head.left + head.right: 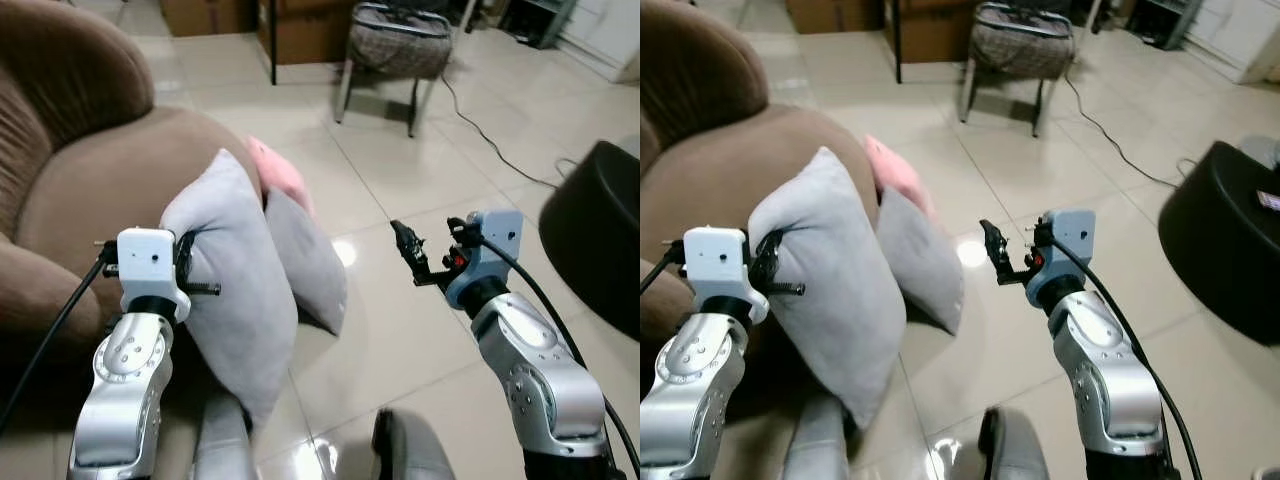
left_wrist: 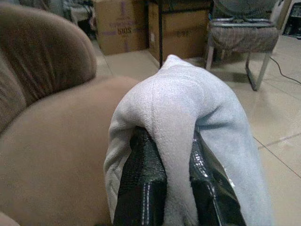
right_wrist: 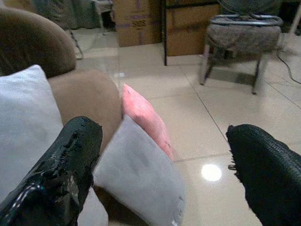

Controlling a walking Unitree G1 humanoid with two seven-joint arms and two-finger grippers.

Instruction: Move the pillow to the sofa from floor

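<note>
**Pillow lifted, to be carried onto sofa**

The sofa (image 1: 90, 190) lies at left. The grey pillow (image 1: 235, 290) is pinched at its side edge by the left gripper (image 1: 185, 262), hanging beside the sofa arm. It should be swung left over the seat before release. The right gripper (image 1: 408, 248) is spread wide, empty, near a second grey pillow (image 1: 305, 255).

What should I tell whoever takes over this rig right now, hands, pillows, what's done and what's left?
Left gripper: shut on the grey pillow, pinching a fold, pillow lifted beside the brown sofa.
Right gripper: open, holding nothing, over the tiled floor.
A second grey pillow and a pink pillow lean against the sofa's side.
Done: pillow grasped and raised.
Left: carry it over onto the sofa seat and release. The leaning two may be next.
</note>
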